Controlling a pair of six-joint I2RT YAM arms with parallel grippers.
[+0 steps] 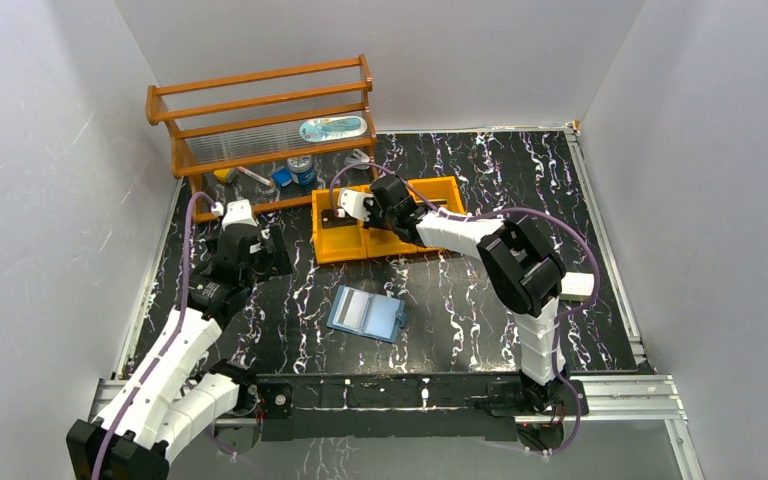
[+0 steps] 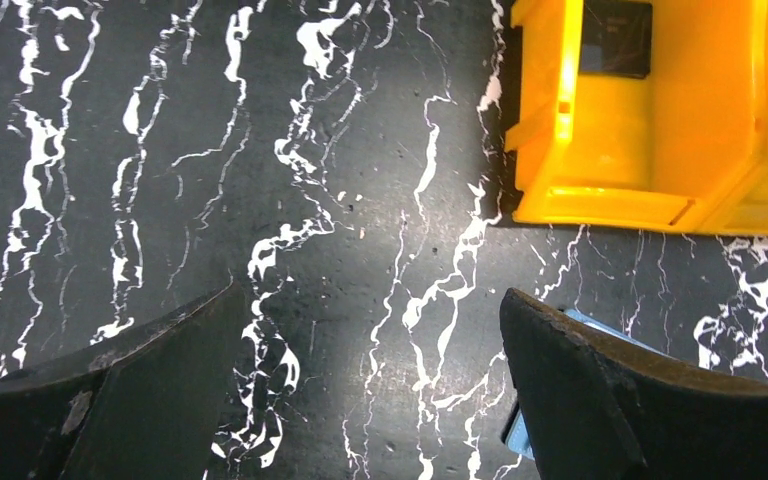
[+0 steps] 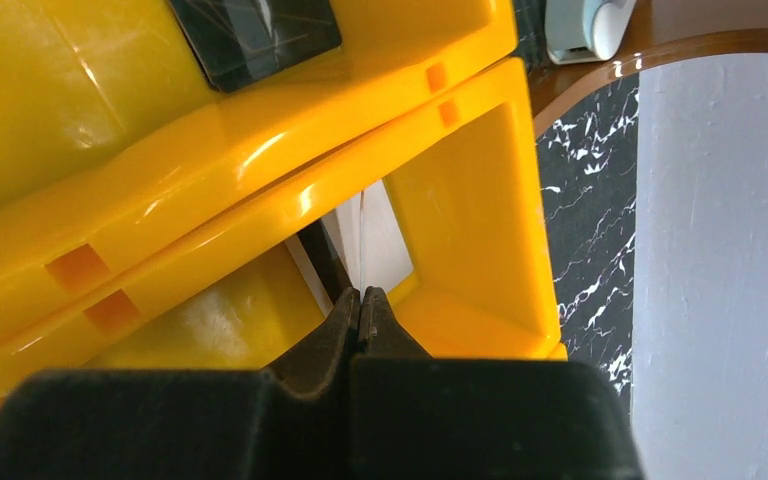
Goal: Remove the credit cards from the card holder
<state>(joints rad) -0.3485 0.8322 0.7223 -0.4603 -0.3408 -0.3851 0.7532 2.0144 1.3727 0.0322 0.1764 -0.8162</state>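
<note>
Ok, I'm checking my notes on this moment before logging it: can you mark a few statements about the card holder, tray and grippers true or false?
1. The card holder lies opened flat on the table. True.
2. The left gripper is shut on the card holder. False: it is open above the table and holds nothing.
3. A dark card lies in one compartment of the tray. True.
4. The right gripper is open over the wooden rack. False: it is shut at the tray, apparently pinching a thin card seen edge-on.
</note>
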